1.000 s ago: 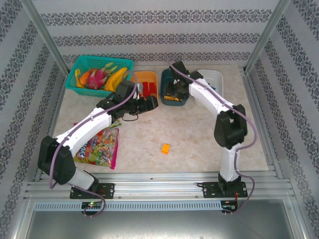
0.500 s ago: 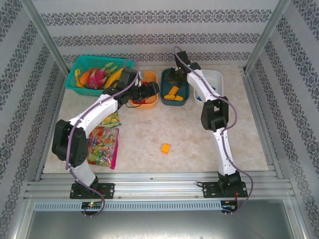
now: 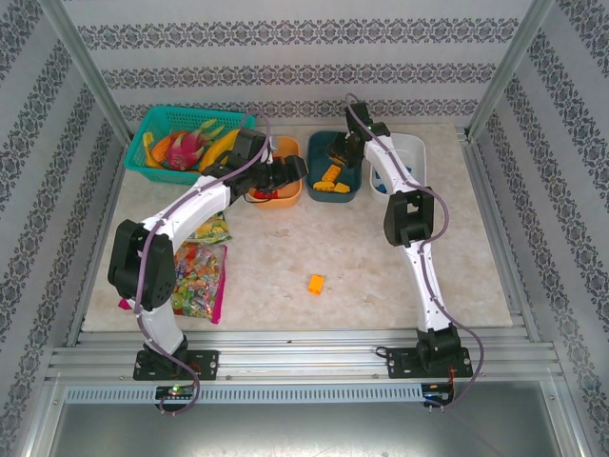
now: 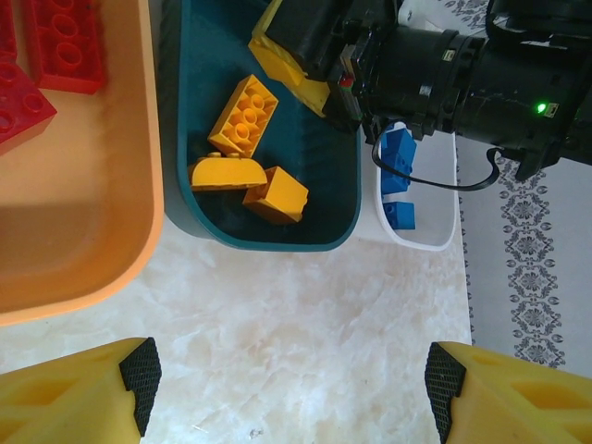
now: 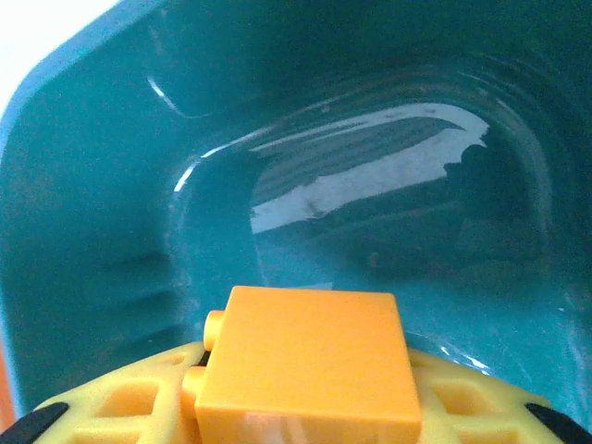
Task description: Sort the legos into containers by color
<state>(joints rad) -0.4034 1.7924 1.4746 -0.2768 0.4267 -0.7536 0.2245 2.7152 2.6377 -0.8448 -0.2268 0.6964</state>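
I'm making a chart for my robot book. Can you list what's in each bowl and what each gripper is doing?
orange bowl: red bricks
teal bowl: yellow bricks
white bowl: blue bricks
left gripper: open, empty
right gripper: shut on held brick, above teal bowl
table: one loose brick

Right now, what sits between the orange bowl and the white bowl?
The dark teal bowl, holding orange-yellow bricks, as the left wrist view shows.

Along desk's (image 3: 381, 267) far edge, left to right: basket (image 3: 157, 124), three containers (image 3: 315, 152). Nearer: candy bag (image 3: 195, 276) left; one lego (image 3: 315, 284) centre.
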